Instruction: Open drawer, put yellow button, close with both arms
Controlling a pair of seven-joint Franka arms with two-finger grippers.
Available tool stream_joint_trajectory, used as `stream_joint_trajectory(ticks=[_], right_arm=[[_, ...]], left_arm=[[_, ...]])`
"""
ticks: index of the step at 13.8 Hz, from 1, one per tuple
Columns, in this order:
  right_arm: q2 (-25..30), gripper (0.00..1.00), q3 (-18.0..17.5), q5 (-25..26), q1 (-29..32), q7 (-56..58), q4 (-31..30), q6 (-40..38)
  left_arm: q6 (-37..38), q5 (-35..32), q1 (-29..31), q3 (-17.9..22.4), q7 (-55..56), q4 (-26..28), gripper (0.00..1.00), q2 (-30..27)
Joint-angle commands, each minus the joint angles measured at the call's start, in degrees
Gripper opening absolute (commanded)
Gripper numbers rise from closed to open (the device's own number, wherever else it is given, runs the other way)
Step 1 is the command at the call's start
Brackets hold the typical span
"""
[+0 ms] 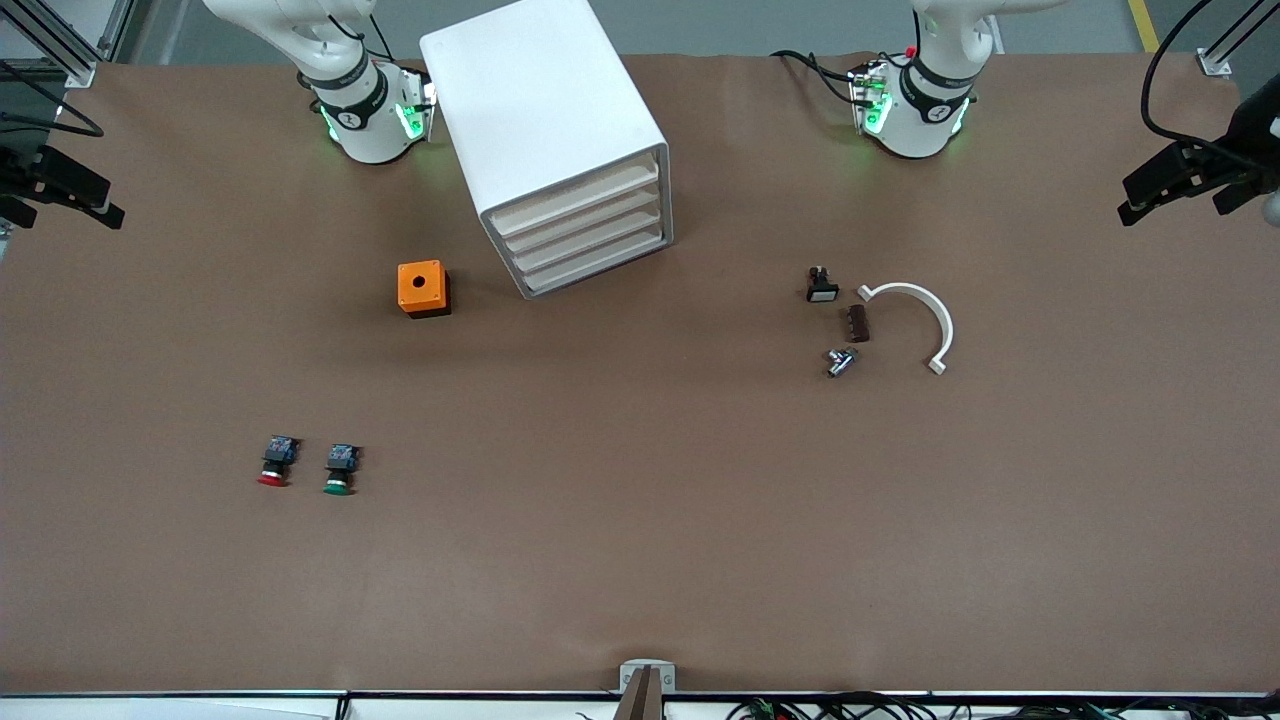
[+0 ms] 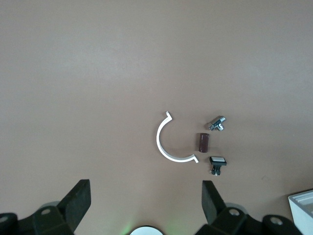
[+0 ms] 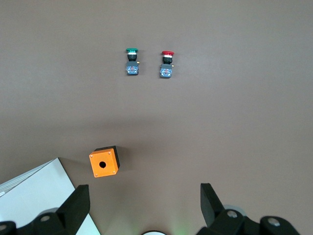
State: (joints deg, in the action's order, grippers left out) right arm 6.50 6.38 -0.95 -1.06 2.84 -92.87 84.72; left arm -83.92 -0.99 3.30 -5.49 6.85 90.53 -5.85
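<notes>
While both the left gripper [image 2: 146,205] and right gripper [image 3: 144,205] wait spread apart, the cabinet's [image 1: 545,120] drawer [image 1: 578,200] sits closed.

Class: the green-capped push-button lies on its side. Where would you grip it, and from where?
Probably from above, fingers across the green-capped button at its dark middle, between cap and blue block: it lies on its side, with bare table on both flanks.

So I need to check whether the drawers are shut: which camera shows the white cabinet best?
The front view: the white rounded box cabinet shows almost whole there, its four cream drawer fronts all flush. The right wrist view catches only one white corner, the left wrist view only a sliver at the frame edge.
</notes>
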Motion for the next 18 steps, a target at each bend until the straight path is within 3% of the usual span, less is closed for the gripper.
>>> stream_joint_trajectory(ticks=[1, 8, 18], right_arm=[[1.6, 1.0, -0.4, -0.1, 0.6, 0.6, -1.6, 1.0], [1.6, 1.0, -0.4, -0.1, 1.6, 2.0, -1.7, 1.6], [1.8, 1.0, -0.7, 1.3, 1.2, 1.6, -2.0, 1.1]], left_arm=[[-0.2, -1.4, 0.1, -0.2, -1.3, 1.5, 1.0, -1.6], [-0.3, -1.3, 0.0, -2.3, -1.5, 1.8, 1.0, -1.6], [0.8, -1.1, 0.0, -2.3, -0.9, 1.9, 1.0, -2.1]])
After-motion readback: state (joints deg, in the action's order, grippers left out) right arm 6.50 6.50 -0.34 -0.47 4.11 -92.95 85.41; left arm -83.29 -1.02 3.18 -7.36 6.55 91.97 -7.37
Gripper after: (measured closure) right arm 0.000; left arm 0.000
